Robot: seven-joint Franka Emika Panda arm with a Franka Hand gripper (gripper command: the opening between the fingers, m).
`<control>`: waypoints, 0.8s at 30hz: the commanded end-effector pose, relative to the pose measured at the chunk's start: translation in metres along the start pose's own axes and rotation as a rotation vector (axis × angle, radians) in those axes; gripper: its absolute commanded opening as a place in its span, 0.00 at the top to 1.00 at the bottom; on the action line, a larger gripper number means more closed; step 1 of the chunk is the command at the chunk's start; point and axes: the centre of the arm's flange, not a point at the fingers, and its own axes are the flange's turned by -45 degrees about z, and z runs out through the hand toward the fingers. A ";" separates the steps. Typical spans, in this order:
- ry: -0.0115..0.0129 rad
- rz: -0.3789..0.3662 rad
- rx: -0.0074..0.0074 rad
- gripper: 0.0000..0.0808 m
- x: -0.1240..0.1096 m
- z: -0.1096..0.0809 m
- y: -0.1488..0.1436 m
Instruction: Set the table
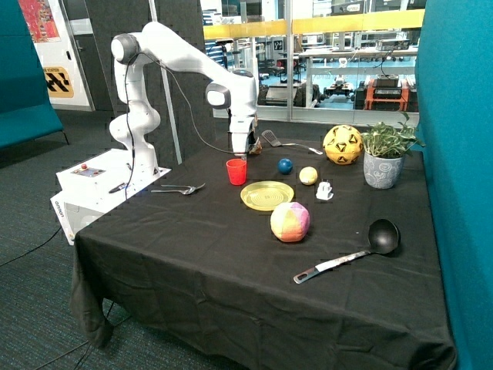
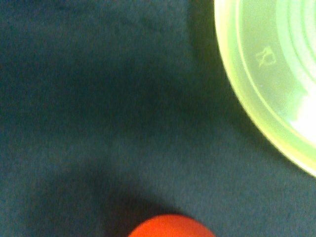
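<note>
We appear to be in a robotics lab: glass partitions [image 1: 347,54], cluttered workbenches [image 1: 362,58] behind, teal dividers [image 1: 454,116].

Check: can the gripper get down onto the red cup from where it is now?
Probably yes. The gripper hangs right above the red cup, with nothing between them. The yellow plate lies beside the cup, apart from it, and the fork is well off to the other side on the table.
</note>
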 end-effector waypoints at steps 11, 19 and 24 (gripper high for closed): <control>-0.0002 0.092 -0.0003 0.59 0.043 0.008 0.001; -0.0002 0.143 -0.0003 0.59 0.050 0.015 0.001; -0.0002 0.170 -0.0003 0.59 0.052 0.024 0.001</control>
